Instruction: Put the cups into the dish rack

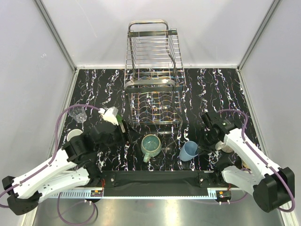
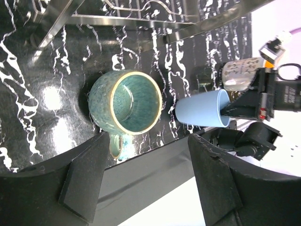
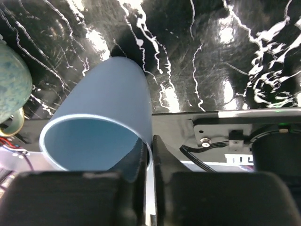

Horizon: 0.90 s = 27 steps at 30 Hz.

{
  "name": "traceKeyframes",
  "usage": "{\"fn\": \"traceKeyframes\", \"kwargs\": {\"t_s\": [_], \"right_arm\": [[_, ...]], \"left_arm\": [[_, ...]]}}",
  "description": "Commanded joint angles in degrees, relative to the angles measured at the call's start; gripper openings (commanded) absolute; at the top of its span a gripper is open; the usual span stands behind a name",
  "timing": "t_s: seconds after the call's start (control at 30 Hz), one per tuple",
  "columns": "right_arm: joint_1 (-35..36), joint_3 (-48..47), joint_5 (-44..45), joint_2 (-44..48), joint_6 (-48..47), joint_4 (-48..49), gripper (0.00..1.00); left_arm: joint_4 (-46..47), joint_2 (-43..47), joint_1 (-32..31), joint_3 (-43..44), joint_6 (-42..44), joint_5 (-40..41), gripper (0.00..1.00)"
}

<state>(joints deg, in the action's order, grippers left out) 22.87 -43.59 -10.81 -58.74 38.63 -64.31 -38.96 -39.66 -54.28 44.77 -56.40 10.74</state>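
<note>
Right gripper (image 3: 149, 147) on seemingly empty tumbler (image 3: 113, 94)

We find the dish rack (image 1: 153, 70) at the back middle of the table (image 1: 211, 94). Just before it sits the mug (image 1: 151, 145). To its right the tumbler (image 1: 189, 150) tilts, mouth rightward, with the right gripper (image 1: 201, 149) astride its rim. Far left, the glass (image 1: 77, 114) sits behind another cup (image 1: 74, 135).

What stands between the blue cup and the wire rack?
Nothing visible. The right gripper pinches the rim of the light blue tumbler, and only bare tabletop lies between it and the dish rack. The teal mug stands to its left.
</note>
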Motion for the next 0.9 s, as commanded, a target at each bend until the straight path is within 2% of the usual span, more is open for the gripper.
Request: {"fn": "traceKeyframes", "kwargs": {"t_s": [0.0, 0.03, 0.13, 0.2, 0.3, 0.33, 0.37, 0.47, 0.6, 0.7, 0.77, 0.87], "right_arm": [[0.6, -5.3, 2.4, -0.1, -1.2, -0.2, 0.03], [0.6, -6.7, 2.5, 0.6, -1.6, -1.6, 0.00], [0.5, -13.3, 1.1, 2.5, -4.5, -4.4, 0.00], [0.5, -18.7, -1.0, 4.0, -6.8, -5.4, 0.00], [0.5, -24.4, -4.0, 8.4, -8.4, -4.2, 0.00], [0.5, -25.7, -5.4, 9.1, -8.7, -3.4, 0.00], [0.5, -27.7, -8.9, 9.7, -9.1, -2.1, 0.00], [0.5, -31.2, -15.7, 11.2, -7.4, 3.3, 0.00], [0.5, -36.1, -21.4, 12.2, -5.4, 11.3, 0.00], [0.5, -39.9, -20.7, 12.6, -6.8, 16.4, 0.00], [0.5, -41.5, -17.9, 12.6, -7.3, 19.6, 0.00], [0.5, -40.3, -16.7, 12.2, -5.8, 32.0, 0.00]], "left_arm": [[4.9, 1.1, -0.2, 3.2, 4.1, -1.3, 0.73], [6.3, 1.0, -0.2, 4.1, 4.9, -1.9, 0.73], [9.5, 1.3, -0.2, 5.9, 7.3, -3.7, 0.73], [14.0, 2.7, -0.2, 6.6, 8.7, -5.2, 0.65], [20.9, 4.3, -0.2, 8.0, 11.0, -7.1, 0.62], [22.2, 4.5, -0.2, 8.5, 11.4, -7.5, 0.64], [23.5, 4.7, -0.2, 9.1, 12.4, -8.4, 0.71], [28.6, 4.2, -0.2, 11.4, 13.7, -11.9, 0.86], [37.2, 2.9, -0.2, 13.4, 12.9, -13.6, 0.99], [43.8, 1.8, -0.2, 13.1, 7.6, -8.1, 0.99], [44.5, -0.2, -0.2, 13.8, 0.4, -3.1, 0.99], [49.9, -4.7, -0.2, 16.6, -4.0, -3.2, 0.99]]}}
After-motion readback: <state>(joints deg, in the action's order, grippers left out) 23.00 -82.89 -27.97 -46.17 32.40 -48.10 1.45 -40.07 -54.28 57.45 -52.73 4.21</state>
